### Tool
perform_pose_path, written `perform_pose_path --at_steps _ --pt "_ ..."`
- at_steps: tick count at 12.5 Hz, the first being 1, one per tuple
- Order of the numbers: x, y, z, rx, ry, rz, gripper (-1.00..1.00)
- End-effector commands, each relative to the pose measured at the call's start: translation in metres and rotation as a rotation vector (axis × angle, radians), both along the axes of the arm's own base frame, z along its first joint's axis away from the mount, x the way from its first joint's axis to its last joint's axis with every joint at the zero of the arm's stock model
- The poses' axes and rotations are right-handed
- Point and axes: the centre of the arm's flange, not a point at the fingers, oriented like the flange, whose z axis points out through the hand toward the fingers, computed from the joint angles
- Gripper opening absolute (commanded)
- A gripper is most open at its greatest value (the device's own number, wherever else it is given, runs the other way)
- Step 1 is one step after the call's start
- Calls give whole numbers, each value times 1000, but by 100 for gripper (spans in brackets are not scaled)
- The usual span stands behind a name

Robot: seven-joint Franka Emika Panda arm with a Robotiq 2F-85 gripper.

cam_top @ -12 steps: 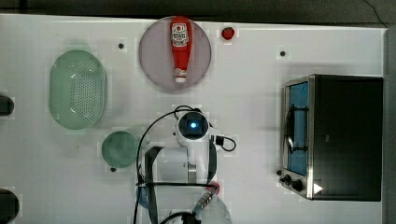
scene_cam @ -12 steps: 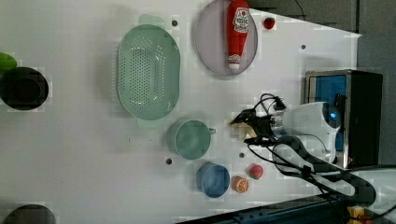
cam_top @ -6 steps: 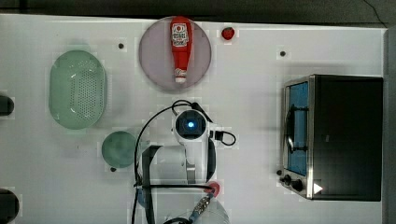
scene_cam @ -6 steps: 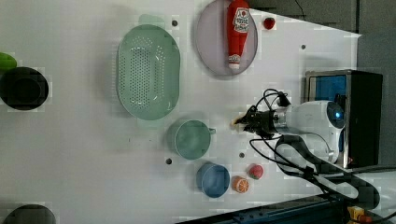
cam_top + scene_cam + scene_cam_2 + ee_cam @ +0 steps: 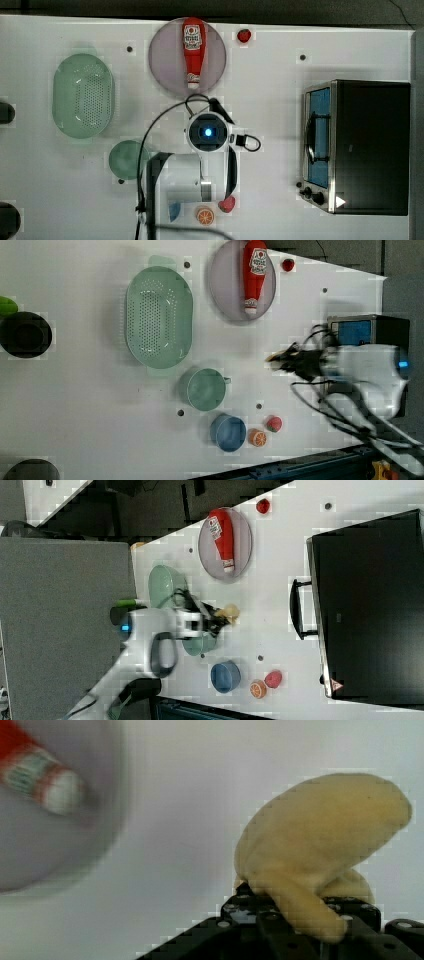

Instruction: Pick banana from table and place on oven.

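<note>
The pale yellow banana [image 5: 320,835] sits between my gripper's [image 5: 300,920] black fingers, which are shut on it. In the right view the banana [image 5: 231,612] sticks out past the gripper [image 5: 217,617], a little above the white table [image 5: 270,580]. In the left view its tip [image 5: 274,358] shows ahead of the gripper [image 5: 292,361]. From above, the arm's wrist [image 5: 207,132] hides both, below the grey plate. The oven [image 5: 370,145] stands at the top view's right, its black top bare, and also shows as the oven [image 5: 370,605] in the right view.
A ketchup bottle [image 5: 193,50] lies on a grey plate [image 5: 165,65]. A green colander [image 5: 82,95] and a green cup [image 5: 126,159] lie at the top view's left; a blue bowl [image 5: 228,432], an orange slice [image 5: 205,215] and a red strawberry [image 5: 227,204] lie near the arm's base. Cables trail around the wrist.
The gripper has closed on the banana. In the left view the wrist has risen and shifted a little toward the left view's right.
</note>
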Motion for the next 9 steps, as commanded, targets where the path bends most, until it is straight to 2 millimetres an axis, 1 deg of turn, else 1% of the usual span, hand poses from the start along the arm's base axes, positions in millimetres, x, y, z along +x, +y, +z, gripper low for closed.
perform_pose_path --at_steps 1,3,4,5,6,7,8,9 --pt "27 -8 123 -17 -66 -47 -61" --pt "28 -21 188 -22 -29 -75 -61" --pt "27 -32 214 -22 -18 -94 -61" --pt "26 -45 236 -20 -19 -119 -61" --pt "26 -61 255 -17 -32 -145 -61" --pt "27 -80 269 -16 -49 -178 -61" --pt "27 -102 280 -14 -63 -200 -61" --pt "25 -125 286 -12 -74 -210 -61"
